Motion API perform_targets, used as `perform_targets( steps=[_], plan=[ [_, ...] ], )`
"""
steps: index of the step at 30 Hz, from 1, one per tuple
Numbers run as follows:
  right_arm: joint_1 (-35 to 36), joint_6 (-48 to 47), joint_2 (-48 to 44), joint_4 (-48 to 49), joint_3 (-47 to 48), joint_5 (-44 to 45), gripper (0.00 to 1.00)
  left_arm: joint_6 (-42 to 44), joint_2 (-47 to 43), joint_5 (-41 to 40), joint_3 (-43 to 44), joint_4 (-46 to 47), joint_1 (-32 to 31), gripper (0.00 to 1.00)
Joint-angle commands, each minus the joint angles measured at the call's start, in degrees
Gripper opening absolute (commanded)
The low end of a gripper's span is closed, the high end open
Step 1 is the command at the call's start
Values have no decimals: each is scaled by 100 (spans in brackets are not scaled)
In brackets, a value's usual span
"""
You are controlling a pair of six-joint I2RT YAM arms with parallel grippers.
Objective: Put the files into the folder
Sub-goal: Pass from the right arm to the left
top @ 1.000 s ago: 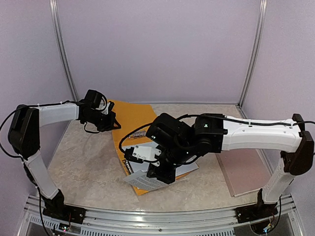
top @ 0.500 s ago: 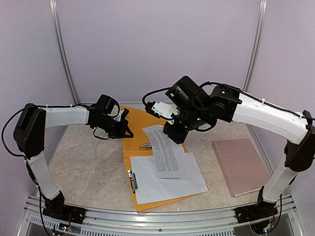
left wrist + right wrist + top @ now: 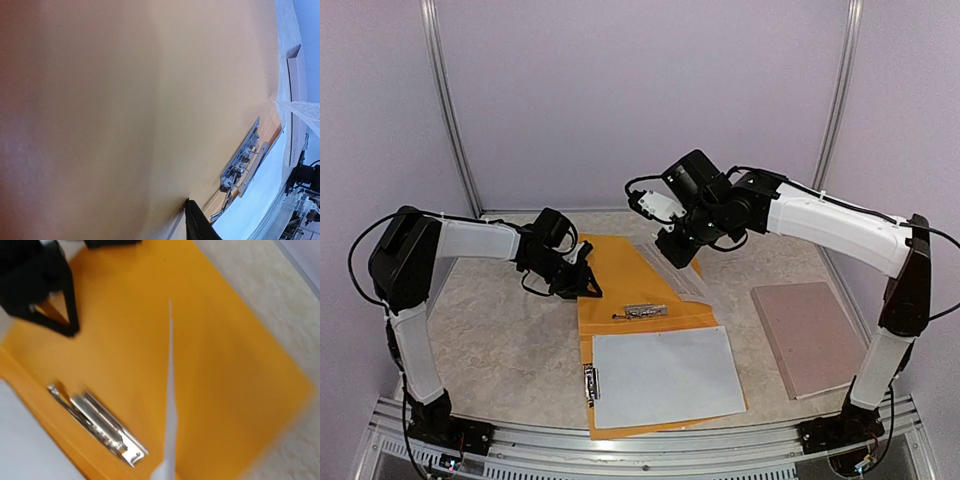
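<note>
The folder (image 3: 620, 268) lay open and flat in the middle of the table (image 3: 500, 330). It was orange-yellow. One half was far from the arms and one half was near them. A small metal clip (image 3: 642, 311) sat on the fold between the two halves.

White paper (image 3: 665, 375) lay flat on the near half and covered most of it. A thin strip of orange showed around it. The far half was bare orange.

One more printed sheet (image 3: 688, 280) was up in the air over the right side of the far half. It had lines of black text on it and it hung tilted. The right gripper (image 3: 676, 252) had its fingers pressed together on the top end of this sheet and pinched it. In the right wrist view the sheet showed only as a thin white edge over the orange. I could not tell if its low end touched the folder.

The left gripper (image 3: 585, 285) was down low at the left edge of the far half. In the left wrist view one dark fingertip showed right at the orange. I could not tell if its fingers were spread or pressed together.

A flat pinkish-brown board (image 3: 810, 335) lay on the table to the right, apart from the folder
</note>
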Motion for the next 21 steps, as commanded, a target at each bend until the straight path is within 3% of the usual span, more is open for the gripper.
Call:
perform_targets(
  steps=[1, 7, 9, 10, 16, 21],
  plan=[
    [-203, -155, 83, 313, 477, -1081, 0, 80, -182, -284, 216, -97, 40, 40],
    [-357, -330, 378, -292, 1010, -1825, 0, 270, -401, -524, 229, 52, 112, 67],
    [-470, -402, 390, -446, 1014, -2122, 0, 375, -637, -686, 38, 253, 113, 94],
    [-534, -448, 392, -501, 1013, -2289, 0, 456, -839, -766, -65, 356, 120, 98],
    [-770, -914, 472, -925, 1071, -2945, 0, 1032, -1545, -1058, -359, 529, 131, 99],
    [-904, -1253, 673, -1316, 1249, -3187, 0, 1731, -2098, -190, -855, 1013, 74, 99]
  ],
)
